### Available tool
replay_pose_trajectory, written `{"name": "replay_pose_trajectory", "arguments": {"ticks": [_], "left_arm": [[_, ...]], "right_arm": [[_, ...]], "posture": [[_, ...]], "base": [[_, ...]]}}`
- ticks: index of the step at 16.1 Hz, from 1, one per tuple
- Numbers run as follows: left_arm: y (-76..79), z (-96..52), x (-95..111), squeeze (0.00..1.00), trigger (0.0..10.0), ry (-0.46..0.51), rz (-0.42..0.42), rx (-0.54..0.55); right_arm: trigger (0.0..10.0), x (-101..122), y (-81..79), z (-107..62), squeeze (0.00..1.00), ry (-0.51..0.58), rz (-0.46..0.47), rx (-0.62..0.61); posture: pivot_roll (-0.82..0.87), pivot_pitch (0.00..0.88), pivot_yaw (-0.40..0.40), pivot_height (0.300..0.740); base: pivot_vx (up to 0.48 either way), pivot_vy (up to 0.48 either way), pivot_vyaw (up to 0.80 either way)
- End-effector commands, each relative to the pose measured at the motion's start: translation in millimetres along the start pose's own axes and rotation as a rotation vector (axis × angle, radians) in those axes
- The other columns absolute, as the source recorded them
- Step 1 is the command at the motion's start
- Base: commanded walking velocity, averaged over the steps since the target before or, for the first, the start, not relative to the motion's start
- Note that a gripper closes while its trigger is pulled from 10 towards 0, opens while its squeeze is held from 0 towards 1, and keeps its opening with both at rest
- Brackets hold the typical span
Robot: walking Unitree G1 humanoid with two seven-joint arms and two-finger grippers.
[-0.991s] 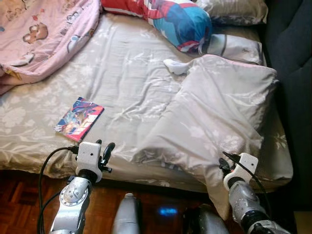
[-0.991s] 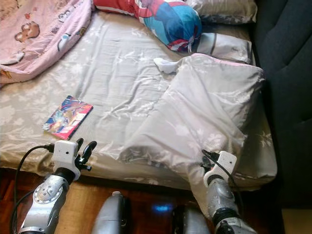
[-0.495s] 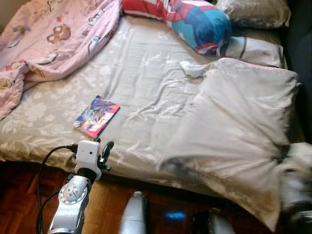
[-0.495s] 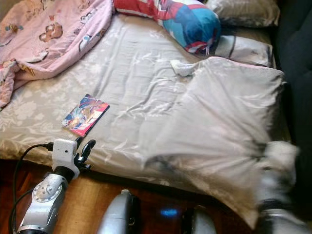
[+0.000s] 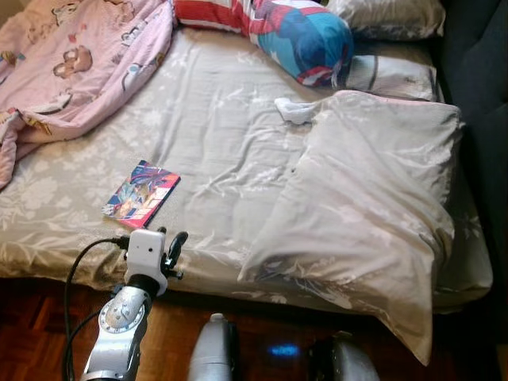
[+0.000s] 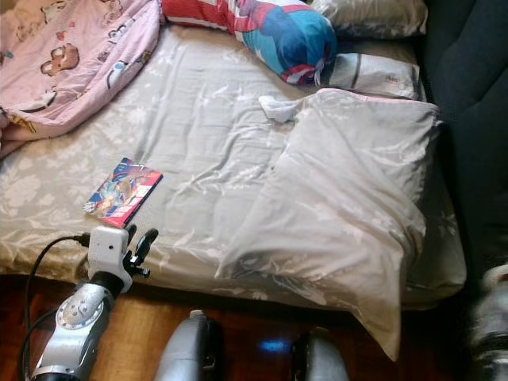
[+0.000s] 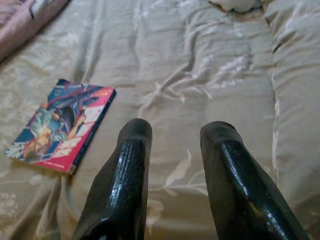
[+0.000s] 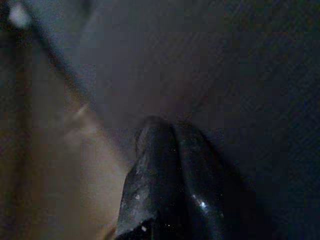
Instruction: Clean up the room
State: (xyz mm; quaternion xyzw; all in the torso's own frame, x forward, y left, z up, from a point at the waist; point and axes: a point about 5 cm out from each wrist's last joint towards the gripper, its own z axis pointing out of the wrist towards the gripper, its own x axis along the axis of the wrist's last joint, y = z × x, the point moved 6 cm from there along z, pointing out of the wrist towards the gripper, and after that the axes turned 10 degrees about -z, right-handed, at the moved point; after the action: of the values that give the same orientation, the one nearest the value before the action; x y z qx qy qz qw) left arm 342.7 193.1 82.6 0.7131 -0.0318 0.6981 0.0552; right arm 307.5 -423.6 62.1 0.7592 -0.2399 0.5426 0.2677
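Head views evenly lit, soft daylight; sheen on the grey pillow (image 5: 373,198). Shadow pools under the bed (image 5: 222,159) edge on the dark floor. Right arm (image 6: 488,317) a motion-blurred smear at lower corner. Left wrist view bright, sharp; glare on black fingers (image 7: 125,185). Right wrist view very dim, murky.

**No readable text in your views**

You get no legible words, numbers or brand marks anywhere. The book (image 5: 141,193) near the bed's (image 5: 230,151) front edge carries a bright picture cover, but any lettering on it is too small and blurred to read, even in the left wrist view. The patterned pillow (image 5: 302,36) at the bed's head shows only colours.
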Motion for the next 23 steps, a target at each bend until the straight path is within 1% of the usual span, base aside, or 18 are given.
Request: {"name": "replay_pose_trajectory", "arguments": {"ticks": [1, 2, 4, 5, 6, 7, 9, 10, 11, 15, 16, 17, 21, 22, 23], "left_arm": [[-6.3, -6.2, -9.8, 0.00, 10.0, -0.034, 0.001, 0.019], [-6.3, -6.4, -9.6, 0.00, 10.0, -0.036, 0.004, 0.016], [-7.3, -6.3, -9.0, 0.00, 10.0, -0.037, 0.007, 0.015], [-7.5, -6.2, -8.5, 0.00, 10.0, -0.036, 0.007, 0.014], [-7.7, -6.1, -8.4, 0.00, 10.0, -0.036, 0.008, 0.014], [-7.4, -5.6, -8.8, 0.00, 10.0, -0.036, 0.007, 0.013], [-5.9, -5.4, -8.9, 0.00, 10.0, -0.035, 0.005, 0.010], [-4.8, -5.5, -8.9, 0.00, 10.0, -0.035, 0.005, 0.007], [-4.8, -5.4, -9.0, 0.00, 10.0, -0.036, 0.005, 0.006], [-4.5, -4.9, -8.4, 0.00, 10.0, -0.034, 0.006, 0.004], [-4.4, -4.8, -9.2, 0.00, 10.0, -0.036, 0.005, 0.004], [-3.7, -4.5, -9.3, 0.00, 10.0, -0.037, 0.006, 0.001], [-1.3, -3.9, -10.9, 0.00, 10.0, -0.040, 0.001, 0.000], [-0.4, -3.4, -11.1, 0.00, 10.0, -0.040, -0.001, -0.001], [-0.3, -3.3, -11.1, 0.00, 10.0, -0.040, -0.001, -0.001]], "right_arm": [[10.0, -30.4, -10.0, -7.4, 0.00, -0.085, 0.030, 0.058], [10.0, -50.5, -40.9, -17.8, 1.00, -0.123, 0.100, 0.158], [10.0, -59.1, -66.8, -26.9, 1.00, -0.126, 0.136, 0.243], [10.0, -61.5, -74.2, -29.8, 1.00, -0.129, 0.144, 0.269], [10.0, -62.9, -77.7, -31.0, 1.00, -0.135, 0.150, 0.281], [10.0, -63.7, -87.2, -34.4, 1.00, -0.135, 0.175, 0.328], [10.0, -59.2, -93.6, -35.8, 1.00, -0.111, 0.194, 0.365], [10.0, -47.4, -99.6, -36.8, 1.00, -0.045, 0.209, 0.410], [10.0, -37.4, -105.0, -38.9, 1.00, 0.013, 0.243, 0.453], [10.0, -35.3, -108.2, -42.3, 1.00, 0.045, 0.255, 0.478], [10.0, -39.4, -106.8, -42.5, 1.00, 0.033, 0.235, 0.465], [10.0, -42.7, -109.6, -45.0, 1.00, 0.029, 0.210, 0.478], [10.0, -43.6, -105.7, -47.4, 1.00, 0.054, 0.209, 0.471], [10.0, -42.6, -108.1, -50.3, 1.00, 0.069, 0.195, 0.500], [10.0, -42.4, -108.5, -50.7, 1.00, 0.070, 0.192, 0.504]], "posture": [[0.16, 0.280, 0.082, 0.660], [0.16, 0.284, 0.086, 0.660], [0.17, 0.288, 0.087, 0.660], [0.17, 0.292, 0.086, 0.660], [0.17, 0.293, 0.086, 0.660], [0.16, 0.300, 0.086, 0.660], [0.16, 0.306, 0.086, 0.660], [0.16, 0.307, 0.085, 0.660], [0.16, 0.314, 0.084, 0.660], [0.16, 0.323, 0.086, 0.660], [0.16, 0.323, 0.085, 0.660], [0.15, 0.327, 0.083, 0.660], [0.14, 0.331, 0.077, 0.660], [0.14, 0.330, 0.075, 0.660], [0.14, 0.330, 0.075, 0.660]], "base": [[0.000, 0.000, 0.00], [0.000, 0.000, 0.00], [0.000, 0.000, 0.00], [0.000, 0.000, 0.00], [0.000, 0.000, 0.00], [0.000, 0.000, 0.00], [0.000, 0.000, 0.00], [0.000, 0.000, 0.00], [0.000, 0.000, 0.00], [0.000, 0.000, 0.00], [0.000, 0.000, 0.00], [0.000, 0.000, 0.00], [0.000, 0.000, 0.00], [0.000, 0.000, 0.00], [0.000, 0.000, 0.00]]}}
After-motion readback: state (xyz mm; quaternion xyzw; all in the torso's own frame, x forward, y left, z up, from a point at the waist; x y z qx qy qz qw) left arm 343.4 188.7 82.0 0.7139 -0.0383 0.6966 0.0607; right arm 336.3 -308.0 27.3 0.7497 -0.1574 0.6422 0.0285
